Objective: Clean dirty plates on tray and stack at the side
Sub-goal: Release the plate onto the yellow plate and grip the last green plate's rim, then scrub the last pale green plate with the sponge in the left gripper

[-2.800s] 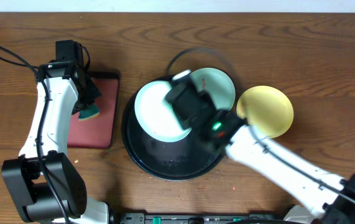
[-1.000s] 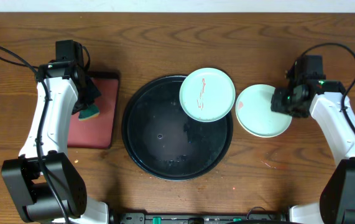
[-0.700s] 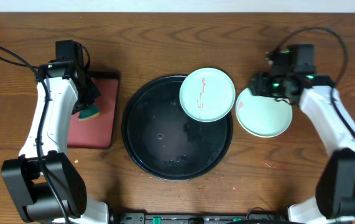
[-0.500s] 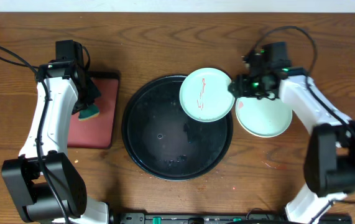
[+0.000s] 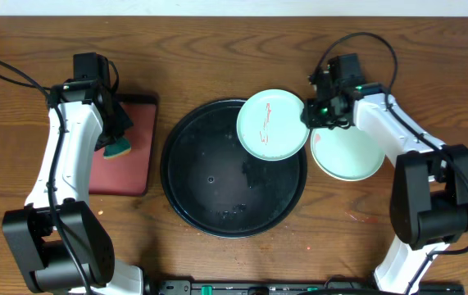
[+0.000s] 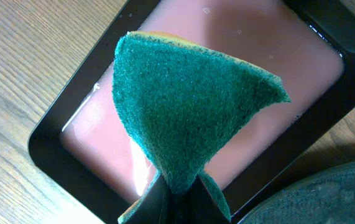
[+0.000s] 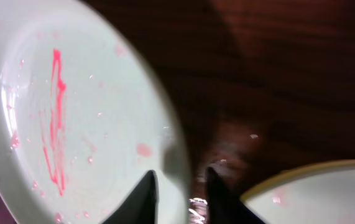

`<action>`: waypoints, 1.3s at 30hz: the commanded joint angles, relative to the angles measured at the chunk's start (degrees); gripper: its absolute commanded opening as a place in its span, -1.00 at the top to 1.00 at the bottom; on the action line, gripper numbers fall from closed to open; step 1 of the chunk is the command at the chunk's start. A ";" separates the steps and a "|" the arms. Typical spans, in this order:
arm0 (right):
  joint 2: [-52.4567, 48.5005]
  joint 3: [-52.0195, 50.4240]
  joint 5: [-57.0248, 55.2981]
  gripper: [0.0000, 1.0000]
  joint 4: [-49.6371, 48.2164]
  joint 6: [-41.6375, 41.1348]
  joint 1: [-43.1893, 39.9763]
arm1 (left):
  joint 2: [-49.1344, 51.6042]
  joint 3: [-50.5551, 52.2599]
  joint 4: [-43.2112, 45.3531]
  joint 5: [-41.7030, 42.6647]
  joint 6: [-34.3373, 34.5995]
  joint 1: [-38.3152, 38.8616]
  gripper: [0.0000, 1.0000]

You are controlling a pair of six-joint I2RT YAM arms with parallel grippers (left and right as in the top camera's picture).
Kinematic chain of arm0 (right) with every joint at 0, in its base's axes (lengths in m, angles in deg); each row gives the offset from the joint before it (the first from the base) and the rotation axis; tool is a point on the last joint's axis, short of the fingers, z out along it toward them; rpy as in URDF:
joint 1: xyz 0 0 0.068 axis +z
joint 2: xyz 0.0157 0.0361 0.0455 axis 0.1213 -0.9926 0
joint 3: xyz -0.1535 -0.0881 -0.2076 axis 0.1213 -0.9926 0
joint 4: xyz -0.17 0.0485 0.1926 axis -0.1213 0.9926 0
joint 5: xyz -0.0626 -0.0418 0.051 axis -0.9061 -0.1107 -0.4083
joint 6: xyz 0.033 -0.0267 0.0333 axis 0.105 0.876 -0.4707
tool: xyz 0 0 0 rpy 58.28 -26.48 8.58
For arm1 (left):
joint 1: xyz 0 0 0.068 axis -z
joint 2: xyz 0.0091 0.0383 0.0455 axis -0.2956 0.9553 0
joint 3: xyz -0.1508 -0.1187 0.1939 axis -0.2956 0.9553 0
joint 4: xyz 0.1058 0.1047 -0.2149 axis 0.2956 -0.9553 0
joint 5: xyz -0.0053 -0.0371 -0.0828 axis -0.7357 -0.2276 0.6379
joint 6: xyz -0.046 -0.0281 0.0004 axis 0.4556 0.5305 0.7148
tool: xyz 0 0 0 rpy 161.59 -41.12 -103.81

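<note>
The black tray (image 5: pixel 217 192) sits at the centre of the wooden table (image 5: pixel 217 49). One mint plate (image 5: pixel 273 124) with a thin red smear down its middle lies on the tray's upper right portion, its right edge overhanging the tray rim. To the right of the tray, on the table, a second mint plate (image 5: pixel 350 154) is stacked on the yellow plate (image 7: pixel 284 173), of which only a narrow strip of rim shows. The stack lies just beside the smeared plate. The right gripper (image 7: pixel 180 194) is positioned at the right edge of the smeared plate. In the right wrist view its fingers (image 7: pixel 147 193) stand apart and straddle the plate rim, one over the plate's upper face and the other outside the rim, with a dark gap visible between the outer finger and the rim. The left gripper (image 6: pixel 177 193) is clamped on the green sponge (image 6: pixel 189 106), pinching it at its lower end so that the sponge fans out above the fingers. The sponge hangs over the red tray (image 6: pixel 245 43), which has a black rim and lies on the table to the left of the black tray.
</note>
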 commanded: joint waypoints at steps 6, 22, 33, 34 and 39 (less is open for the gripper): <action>-0.98 1.42 -0.83 0.98 0.44 -1.31 1.99 | 0.07 -0.57 0.04 -1.16 -0.98 -0.20 0.85; 2.43 4.96 4.33 0.98 10.36 -4.85 10.23 | 0.07 -0.57 0.04 -1.16 -1.01 -0.20 0.85; -5.29 4.94 4.76 0.98 12.46 -7.89 15.06 | -4.02 -0.72 0.24 -0.92 -6.78 4.46 0.85; -6.14 4.94 4.76 0.97 12.26 -7.89 15.08 | -4.90 -0.72 0.28 0.17 -8.15 5.62 0.85; -8.85 4.94 4.76 0.98 11.04 -8.52 15.10 | -6.16 -0.68 0.70 7.26 -9.55 10.01 0.85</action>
